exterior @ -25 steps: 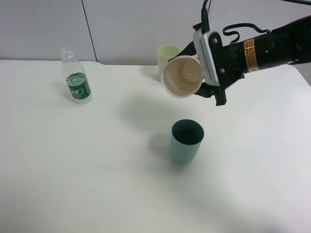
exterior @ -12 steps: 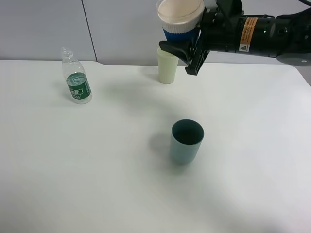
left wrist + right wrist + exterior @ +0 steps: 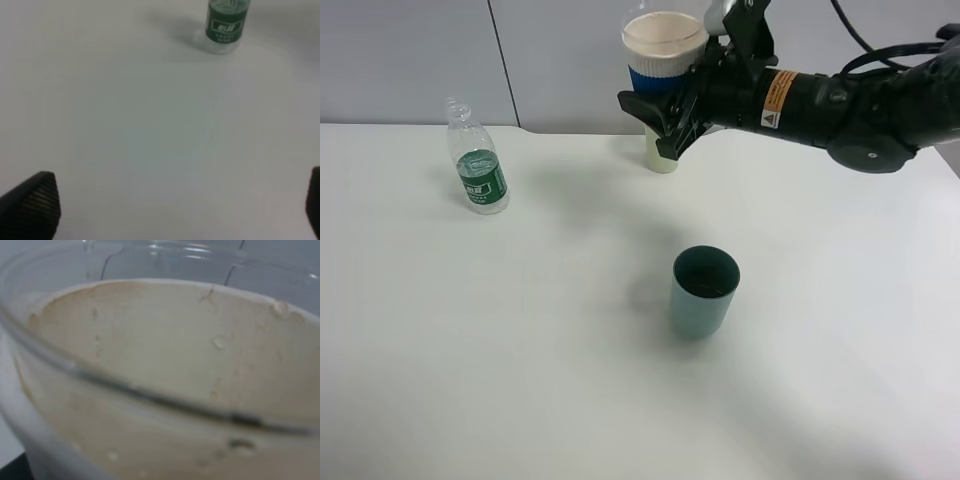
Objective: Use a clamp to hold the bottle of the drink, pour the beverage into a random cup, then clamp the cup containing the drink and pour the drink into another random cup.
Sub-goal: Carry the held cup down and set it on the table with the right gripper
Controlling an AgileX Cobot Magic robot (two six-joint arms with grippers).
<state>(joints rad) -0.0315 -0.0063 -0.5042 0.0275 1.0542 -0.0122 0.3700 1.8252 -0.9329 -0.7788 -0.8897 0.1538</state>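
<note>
Righted and carried leftward since a second ago, the blue-sleeved cup (image 3: 664, 55) is now held upright.
It is clamped in the right hand (image 3: 672, 105) above the yellow-green cup (image 3: 661, 150); the teal tumbler (image 3: 703, 291) stands on the tabletop (image 3: 520, 350); the left hand (image 3: 170, 210) is spread apart.

**Bright, soft light and two fuzzy close-ups**

The high view is bright and even. The white table (image 3: 470, 350) almost glows. Shadows are pale and soft. The teal cup (image 3: 704, 291) has a faint shadow at about 9 o'clock, and the bottle (image 3: 478, 160) has almost none. This view is sharp.

The left wrist view is dimmer and greyish. It is a bit fuzzy, and the bottle (image 3: 226, 24) looks soft with a shadow toward 10 o'clock.

The right wrist view is very blurry. The paper cup (image 3: 165, 365) fills it, too close to focus, with small glints at 12 o'clock.
</note>
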